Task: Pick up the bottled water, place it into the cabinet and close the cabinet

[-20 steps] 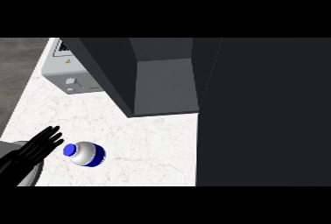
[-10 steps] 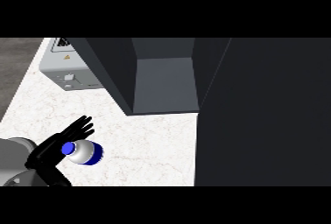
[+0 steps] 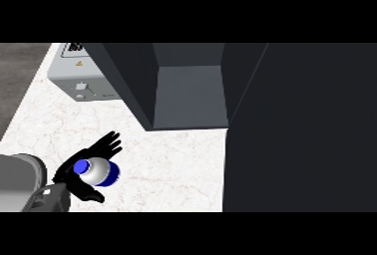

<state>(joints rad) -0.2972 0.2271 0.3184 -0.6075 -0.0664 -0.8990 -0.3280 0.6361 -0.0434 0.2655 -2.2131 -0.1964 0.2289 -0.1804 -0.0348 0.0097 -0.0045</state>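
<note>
Here, bottle (image 3: 98, 173): stands on the counter (image 3: 169, 167) at the lower left, seen from above, its blue cap (image 3: 81, 166) towards the view's left and a blue band on its white body.
Left hand (image 3: 66, 175): comes in from the lower left corner on a grey forearm (image 3: 26, 182) and sits round the bottle's left side.
Fingers (image 3: 107, 145): straight and spread wide, fanned up and to the right past the bottle's upper edge.
Thumb (image 3: 90, 194): points down and to the right, below the bottle, so the bottle lies in the gap between thumb and fingers.
Contact: hand and bottle overlap in the view; I cannot tell whether they touch.
Cabinet (image 3: 188, 92): open, dark grey inside, above and to the right of the bottle and well apart from it.
Dark panel (image 3: 302, 129): fills the right side, from the cabinet's edge down to the lower band.
Grey box (image 3: 83, 79): on the counter at the upper left, partly hidden by the cabinet's left wall, with a knob on its front face.
Right hand: out of view.
</note>
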